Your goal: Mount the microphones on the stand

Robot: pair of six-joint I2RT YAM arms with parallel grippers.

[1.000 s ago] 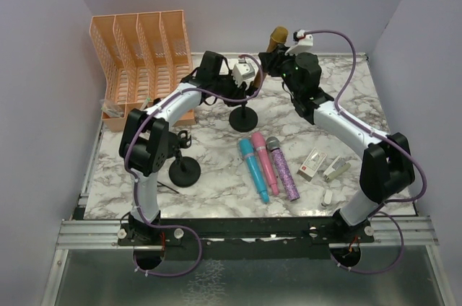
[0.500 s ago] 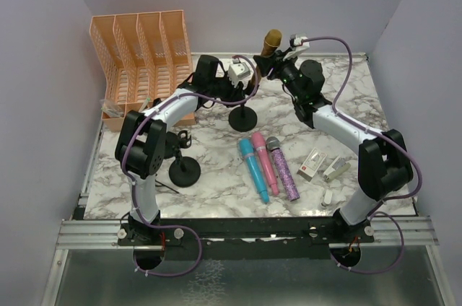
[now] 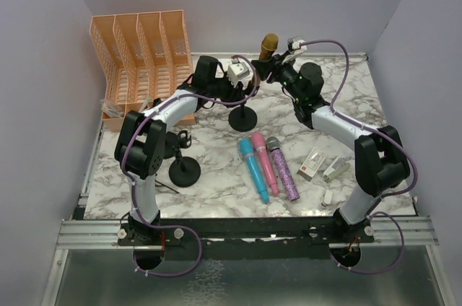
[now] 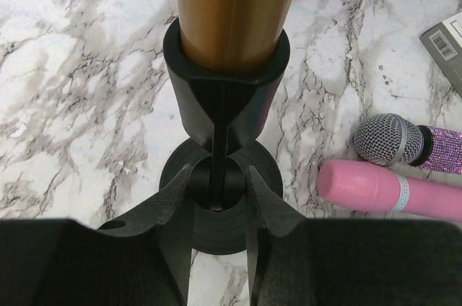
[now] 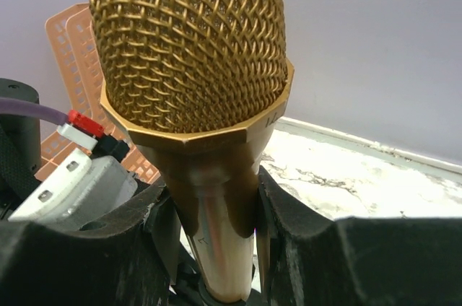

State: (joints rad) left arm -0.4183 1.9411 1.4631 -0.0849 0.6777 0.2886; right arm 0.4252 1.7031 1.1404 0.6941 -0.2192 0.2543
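Right wrist view: right gripper [image 5: 216,205] clamps the gold microphone [image 5: 195,68], seated in the stand's clip [image 4: 225,75]. Left gripper [image 4: 218,198] pinches the stand's post [image 4: 217,169], steadying it. Next, I'd say: push down, then let go.

Four microphones — gold [image 3: 269,43], cyan [image 3: 253,168], pink [image 3: 264,161], glittery purple [image 3: 283,167]; two black stands [image 3: 243,117] [image 3: 185,171]; two white-and-red boxes [image 3: 312,164] [image 3: 335,169]; one orange file rack [image 3: 141,50].
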